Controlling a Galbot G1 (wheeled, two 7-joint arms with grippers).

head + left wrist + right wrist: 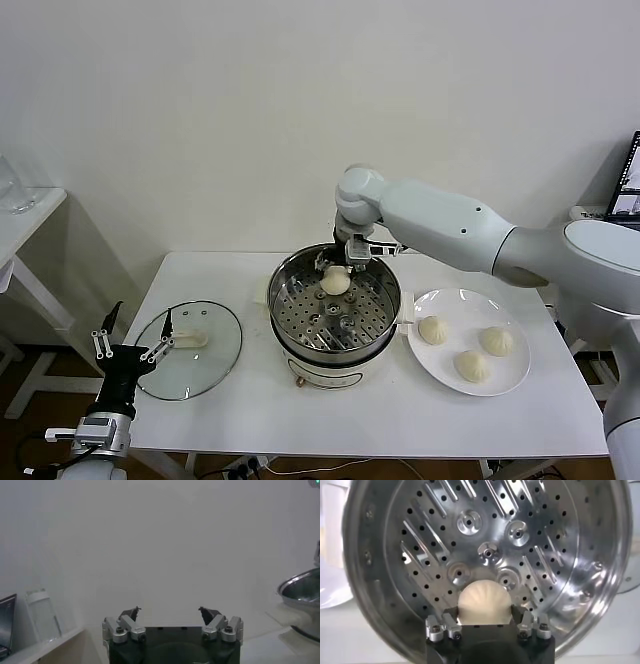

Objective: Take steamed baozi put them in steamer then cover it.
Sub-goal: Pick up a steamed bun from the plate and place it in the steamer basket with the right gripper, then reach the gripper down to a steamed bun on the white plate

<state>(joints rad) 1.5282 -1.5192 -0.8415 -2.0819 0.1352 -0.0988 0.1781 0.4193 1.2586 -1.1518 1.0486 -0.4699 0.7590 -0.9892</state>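
The steamer (pixel 273 300) stands mid-table, its perforated floor filling the right wrist view (pixel 420 545). My right gripper (pixel 340 267) (pixel 484 611) reaches into its far side. One baozi (pixel 335 283) (pixel 484 599) sits between the fingers, low against the basket floor; the jaws stand open close by its sides. Three more baozi (pixel 433 329) (pixel 495 341) (pixel 472 366) lie on a white plate (pixel 462 303) to the right. The glass cover (pixel 195 365) lies flat at the table's left. My left gripper (pixel 135 328) (pixel 170 611) is parked open at the table's left edge beside the cover, holding nothing.
A low white side table (pixel 30 215) with a clear glass jar (pixel 12 185) (pixel 42 615) stands far left. A laptop screen (pixel 628 180) shows at the right edge. The steamer's rim (pixel 302 587) appears in the left wrist view. The white wall is close behind the table.
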